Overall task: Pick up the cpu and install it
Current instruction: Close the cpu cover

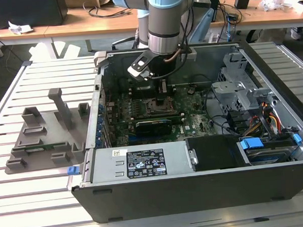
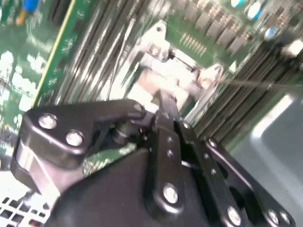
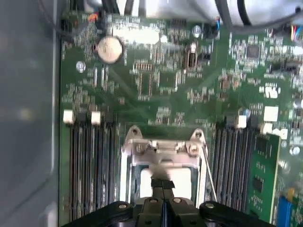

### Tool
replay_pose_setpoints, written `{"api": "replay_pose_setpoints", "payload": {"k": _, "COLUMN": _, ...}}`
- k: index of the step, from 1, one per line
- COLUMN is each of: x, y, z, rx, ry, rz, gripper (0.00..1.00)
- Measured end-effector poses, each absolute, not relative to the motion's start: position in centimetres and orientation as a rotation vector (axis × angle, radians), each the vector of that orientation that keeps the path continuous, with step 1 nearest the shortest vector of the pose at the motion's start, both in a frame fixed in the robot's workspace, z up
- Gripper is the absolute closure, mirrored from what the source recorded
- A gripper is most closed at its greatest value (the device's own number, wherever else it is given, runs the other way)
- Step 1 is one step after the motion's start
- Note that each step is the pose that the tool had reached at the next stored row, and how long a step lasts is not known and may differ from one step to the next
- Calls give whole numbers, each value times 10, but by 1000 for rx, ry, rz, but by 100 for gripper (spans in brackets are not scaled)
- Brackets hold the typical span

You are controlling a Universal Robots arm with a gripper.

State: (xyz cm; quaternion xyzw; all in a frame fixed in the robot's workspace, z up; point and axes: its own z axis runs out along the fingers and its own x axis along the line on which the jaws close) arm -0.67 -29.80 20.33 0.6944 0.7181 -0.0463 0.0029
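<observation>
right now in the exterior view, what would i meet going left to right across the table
grey tray → case wall → socket → drive cage → coloured cables

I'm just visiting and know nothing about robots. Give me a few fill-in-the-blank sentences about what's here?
The end effector hangs over the metal-framed ___ on the motherboard.
The motherboard's board colour is ___.
The grey holder tray lies to the exterior view's ___ of the computer case.
Missing words: socket; green; left.
</observation>
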Motion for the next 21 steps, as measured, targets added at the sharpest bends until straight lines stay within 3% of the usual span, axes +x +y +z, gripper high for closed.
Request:
{"api": "replay_pose_setpoints", "payload": {"k": 8, "x": 1, "y": -298, "z": 223, "rx": 2176, "ry": 2260, "rz": -138, "gripper": 89}}
{"api": "replay_pose_setpoints", "payload": {"k": 12, "x": -4, "y": -298, "z": 223, "rx": 2188, "ry": 2313, "rz": -65, "gripper": 89}}
{"api": "replay_pose_setpoints", "payload": {"k": 21, "x": -33, "y": -305, "z": 217, "rx": 2177, "ry": 2315, "rz": -70, "gripper": 89}}
